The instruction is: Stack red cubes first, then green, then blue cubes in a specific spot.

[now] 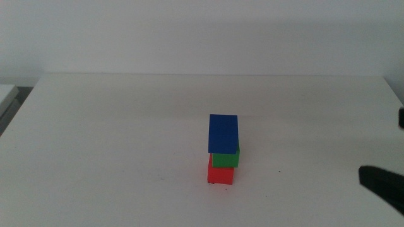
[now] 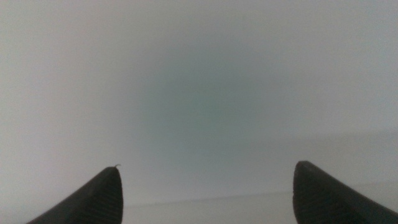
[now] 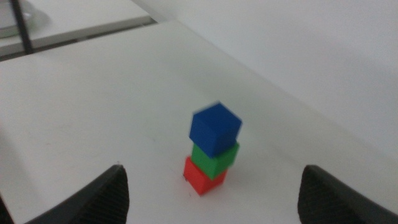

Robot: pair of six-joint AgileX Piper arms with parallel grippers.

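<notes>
All three cubes stand in one small tower near the middle of the white table (image 1: 95, 126): the red cube (image 1: 220, 174) at the base, the green cube (image 1: 226, 157) on it, the blue cube (image 1: 223, 133) on top. The right gripper (image 3: 214, 193) hangs with jaws spread wide, holding nothing, well apart from the tower at about four o'clock. The left gripper (image 2: 205, 196) is also wide open and empty, facing only a blank pale surface.
</notes>
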